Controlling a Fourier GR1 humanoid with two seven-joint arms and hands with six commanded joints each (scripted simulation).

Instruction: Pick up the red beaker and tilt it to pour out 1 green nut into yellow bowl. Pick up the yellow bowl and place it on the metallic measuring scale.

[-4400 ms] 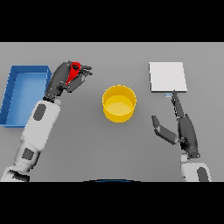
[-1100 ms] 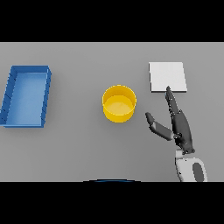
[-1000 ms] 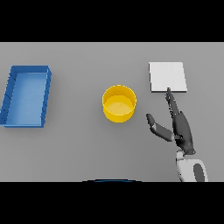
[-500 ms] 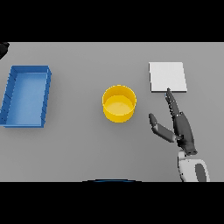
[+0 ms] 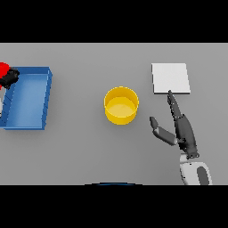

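Right robot hand point(image 5: 183, 131): nearest thing in view, low on the right over the grey bench point(image 5: 84, 147). Fingers straight and relaxed, pointing away from the robot and slightly left, thumb splayed out to the left. Holding nothing. Fingertips sit just short of the near edge of the metallic measuring scale point(image 5: 171, 78), not clearly touching it.

Yellow bowl point(image 5: 121, 105): upright on the bench, mouth up, round so no long axis to speak of. Roughly mid-bench. It's left of and a bit beyond the right robot hand, near the thumb but clearly apart. Can't make out a nut inside; the interior reads as plain yellow.

Blue tray point(image 5: 26, 98): far left of the bench, long axis running near to far, well apart from the bowl.

Scale: flat white square plate, right side, farther than the bowl, edges square to the bench.

Left robot hand point(image 5: 9, 78): at the left edge of view, by the tray's far left corner, mostly cut off. Dark fingers look wrapped on the red beaker point(image 5: 3, 69), probably a grasp. Only a red patch of the beaker shows, so its tilt and axis can't be told.
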